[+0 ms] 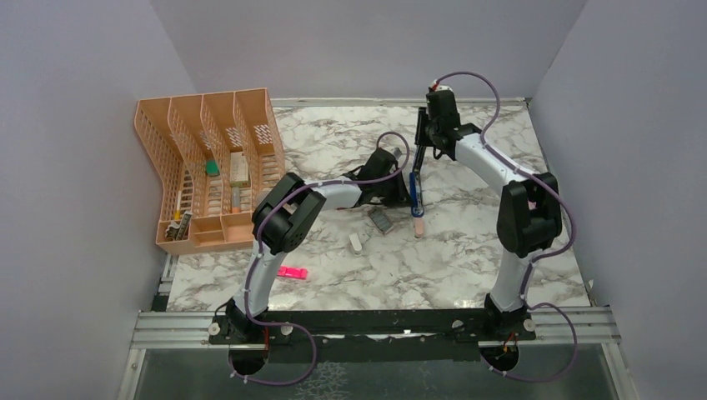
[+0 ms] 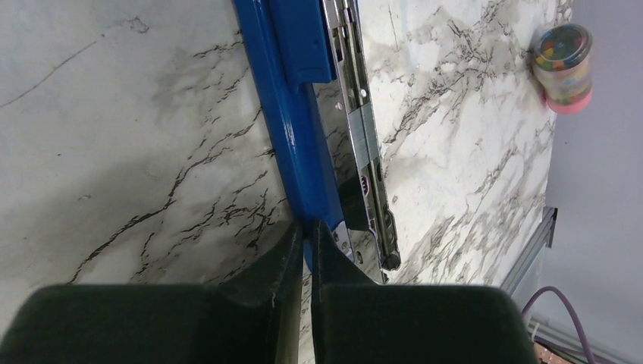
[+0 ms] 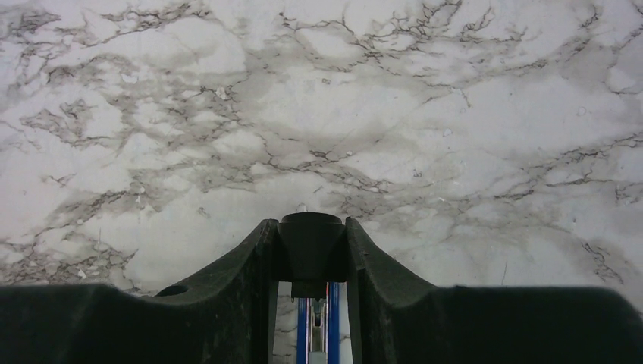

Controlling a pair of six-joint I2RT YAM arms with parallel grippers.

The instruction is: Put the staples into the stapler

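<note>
Marble-patterned table (image 1: 467, 258) fills the space between grey walls, with a peach organiser (image 1: 179, 167) at its far left corner. Both my grippers are on the stapler (image 2: 292, 114), which lies in the far half of the table, a little right of the middle, running from far edge towards near.

My left gripper (image 2: 309, 229) has its fingers pressed together on a thin blue edge of the stapler, with only a sliver of blue between them. My right gripper (image 3: 309, 227), nearer the far edge, is pinching the stapler's black end (image 3: 309, 246) between part-spread fingers.

The stapler looks swung open. Beside the blue arm the metal channel (image 2: 356, 114) is exposed, and a strip of staples sits in it. I judge the opening step done or nearly so.

More staples (image 1: 382, 220) lie on the table just beside the near end of the stapler, on its left, apart from both grippers. The loading itself is done. The stapler still has to be closed.

A white capsule piece (image 1: 355, 242) and a pink highlighter (image 1: 292, 272) lie nearer the near edge, and a peach piece (image 1: 418, 225) lies at the stapler's near tip.
</note>
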